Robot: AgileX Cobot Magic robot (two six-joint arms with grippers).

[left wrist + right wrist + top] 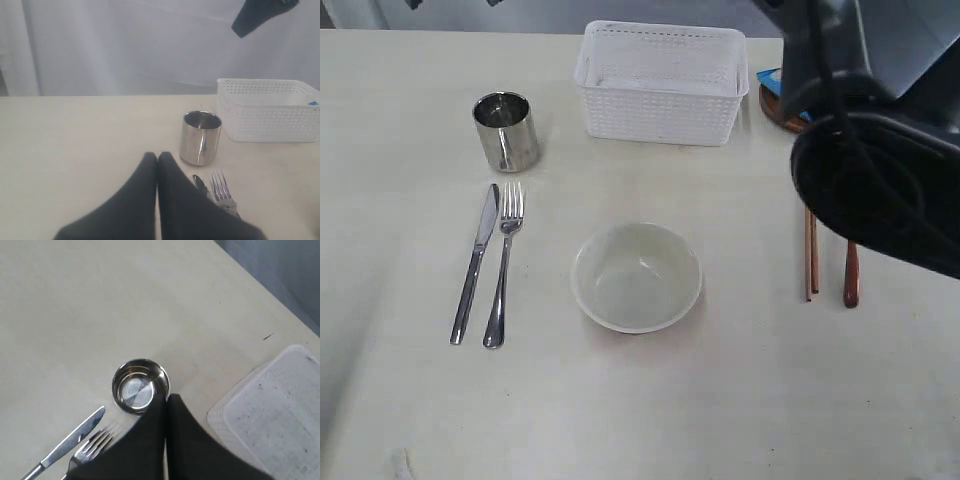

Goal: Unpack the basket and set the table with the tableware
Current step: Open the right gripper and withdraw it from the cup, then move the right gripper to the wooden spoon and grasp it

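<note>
Your left tool (pixel 157 159) has its fingers pressed together with nothing between them. The steel cup (pixel 200 137) stands upright well beyond and below its tips, and so do the ends of the knife (pixel 200 183) and fork (pixel 220 189). Your right tool (pixel 166 400) is also pressed together and empty. Its wrist view looks down into the cup's mouth, the tips overlapping the rim only in the view — they are well above it. On the worktop (pixel 410 400) the cup sits toward the far-left corner, and the basket (pixel 660 85) stands at the middle of the far edge, long side along that edge. Knife and fork lie side by side left of the bowl (pixel 636 277), long axes running near edge to far edge, blade tip and tines toward the cup. The bowl sits mouth-up near the centre. Toward the right edge the chopsticks (pixel 811 262) and wooden spoon (pixel 851 275) lie parallel on that same axis, their far ends hidden by the right arm (pixel 880 170). That arm also covers most of the brown plate (pixel 772 108) and blue bag (pixel 770 78) beside the basket.
</note>
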